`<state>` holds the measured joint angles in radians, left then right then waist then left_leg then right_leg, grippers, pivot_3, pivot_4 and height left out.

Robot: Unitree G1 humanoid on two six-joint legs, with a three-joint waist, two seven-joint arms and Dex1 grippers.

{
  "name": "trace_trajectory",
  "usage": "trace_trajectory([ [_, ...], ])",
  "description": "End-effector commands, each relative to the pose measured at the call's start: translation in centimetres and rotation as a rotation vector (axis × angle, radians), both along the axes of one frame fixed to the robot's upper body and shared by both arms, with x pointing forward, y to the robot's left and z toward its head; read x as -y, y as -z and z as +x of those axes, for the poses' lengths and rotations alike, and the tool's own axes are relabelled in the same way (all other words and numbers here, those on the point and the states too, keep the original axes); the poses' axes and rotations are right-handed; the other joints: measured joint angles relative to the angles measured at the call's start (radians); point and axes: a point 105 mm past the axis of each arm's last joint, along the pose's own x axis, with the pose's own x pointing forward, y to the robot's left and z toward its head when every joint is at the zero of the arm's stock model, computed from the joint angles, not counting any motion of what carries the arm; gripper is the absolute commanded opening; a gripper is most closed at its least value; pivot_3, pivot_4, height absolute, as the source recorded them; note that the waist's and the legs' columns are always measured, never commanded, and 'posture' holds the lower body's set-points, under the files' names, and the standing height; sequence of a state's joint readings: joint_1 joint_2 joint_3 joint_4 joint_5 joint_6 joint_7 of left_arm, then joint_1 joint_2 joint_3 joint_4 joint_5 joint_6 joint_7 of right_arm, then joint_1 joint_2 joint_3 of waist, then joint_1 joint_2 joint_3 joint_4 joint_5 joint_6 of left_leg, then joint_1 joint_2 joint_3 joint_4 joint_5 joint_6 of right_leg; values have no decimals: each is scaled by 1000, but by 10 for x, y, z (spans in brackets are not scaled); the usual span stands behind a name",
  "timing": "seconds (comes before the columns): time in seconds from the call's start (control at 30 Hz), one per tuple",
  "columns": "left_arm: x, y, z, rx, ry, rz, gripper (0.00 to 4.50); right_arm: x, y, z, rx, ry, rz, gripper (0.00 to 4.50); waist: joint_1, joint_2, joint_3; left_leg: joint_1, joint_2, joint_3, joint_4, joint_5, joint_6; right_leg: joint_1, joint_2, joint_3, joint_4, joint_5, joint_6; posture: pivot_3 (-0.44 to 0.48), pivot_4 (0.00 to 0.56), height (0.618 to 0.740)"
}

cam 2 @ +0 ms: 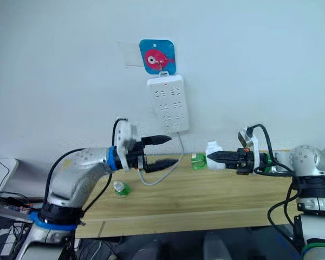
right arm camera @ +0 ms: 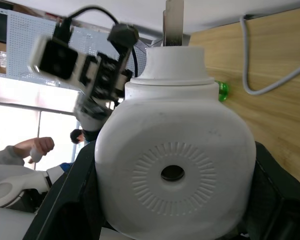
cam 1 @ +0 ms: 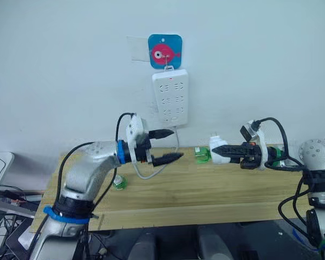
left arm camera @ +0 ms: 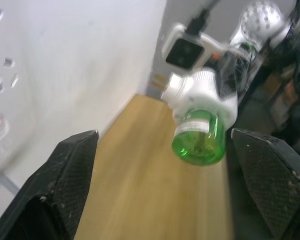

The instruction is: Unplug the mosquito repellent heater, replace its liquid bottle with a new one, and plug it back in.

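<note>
- Right gripper (cam 1: 213, 151) clamped on the mosquito repellent heater (cam 1: 219, 151), held above the wooden table (cam 1: 206, 189), its green bottle (cam 1: 202, 155) pointing left.
- Left gripper (cam 1: 174, 144) spread wide, empty, facing the heater from the left, apart from it.
- Power strip (cam 1: 170, 96) on the far wall; second green bottle (cam 1: 119, 183) on the table, near left.

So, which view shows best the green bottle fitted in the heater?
The left wrist view: the bottle faces the camera, close, its green base sticking out of the white heater. Both eye views show it small, side-on, beside the right hand. In the right wrist view the heater's body hides it.
</note>
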<state>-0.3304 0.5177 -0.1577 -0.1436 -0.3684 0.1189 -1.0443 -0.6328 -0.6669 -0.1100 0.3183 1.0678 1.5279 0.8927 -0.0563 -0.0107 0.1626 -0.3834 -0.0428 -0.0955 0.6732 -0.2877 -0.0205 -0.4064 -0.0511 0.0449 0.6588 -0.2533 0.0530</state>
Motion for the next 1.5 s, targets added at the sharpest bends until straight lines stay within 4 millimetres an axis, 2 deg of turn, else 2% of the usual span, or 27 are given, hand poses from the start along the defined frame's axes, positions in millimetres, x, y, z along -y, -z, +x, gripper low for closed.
trace_trajectory([
  [0.03,9,-3,-9,364,48,62,4494,4,-17,7,47,23,27,2978,8,0,0,0,0,0,0,0,0,-1,-1,0,0,0,0,-77,158,740],
  [0.1,12,-3,-8,528,39,70,4494,3,-20,7,45,19,34,2978,20,0,1,-1,0,-1,0,0,0,-1,-1,-1,0,0,-1,-77,158,740],
  [0.27,31,-5,-3,762,34,35,4494,-4,-23,4,41,-18,44,2978,27,0,1,-1,-1,-1,2,0,1,0,-2,-2,0,2,0,-69,151,740],
  [0.5,51,0,-1,862,58,9,4494,-9,-28,1,46,-55,48,2978,22,0,1,-1,-2,0,2,-1,2,0,-1,-2,1,2,1,-75,149,740],
  [0.77,49,3,5,872,40,10,4494,-9,-30,-2,52,-68,52,2978,20,0,0,-1,-1,-1,3,0,2,-1,3,-2,4,2,2,-87,149,740],
  [0.87,52,4,2,868,60,1,3914,-10,-30,-5,54,-79,56,2978,20,0,0,-1,-1,-1,3,0,2,-1,3,-2,4,2,2,-90,148,740],
  [1.03,54,7,1,855,72,1,2402,-10,-29,-6,53,-83,57,2978,20,0,1,-1,-1,-1,3,0,2,-1,3,-2,4,2,2,-92,150,740],
  [1.1,54,8,1,834,74,2,2267,-10,-29,-6,53,-83,56,2978,20,0,0,-1,-1,-1,3,0,2,-1,3,-2,4,2,2,-92,150,740],
  [1.23,57,10,0,605,83,-41,2267,-9,-27,-8,54,-88,34,2978,16,0,0,-1,-1,-1,3,0,2,-1,3,-2,4,2,2,-90,148,740],
  [1.37,57,-8,-11,154,156,-142,2267,-6,-25,-10,63,-87,2,2978,4,0,1,-3,-1,-2,3,0,2,-1,3,-3,3,2,2,-89,144,740],
  [1.43,52,-22,-11,-214,153,-249,2267,-4,-25,-10,74,-90,-11,2978,-2,1,1,-3,0,-4,3,0,2,-2,4,-4,4,2,2,-87,144,740],
  [1.5,48,-25,-16,-540,183,-300,2267,-4,-25,-13,83,-105,-21,2978,-4,1,1,-2,0,-5,4,0,2,-1,5,-4,5,1,3,-87,141,740],
])
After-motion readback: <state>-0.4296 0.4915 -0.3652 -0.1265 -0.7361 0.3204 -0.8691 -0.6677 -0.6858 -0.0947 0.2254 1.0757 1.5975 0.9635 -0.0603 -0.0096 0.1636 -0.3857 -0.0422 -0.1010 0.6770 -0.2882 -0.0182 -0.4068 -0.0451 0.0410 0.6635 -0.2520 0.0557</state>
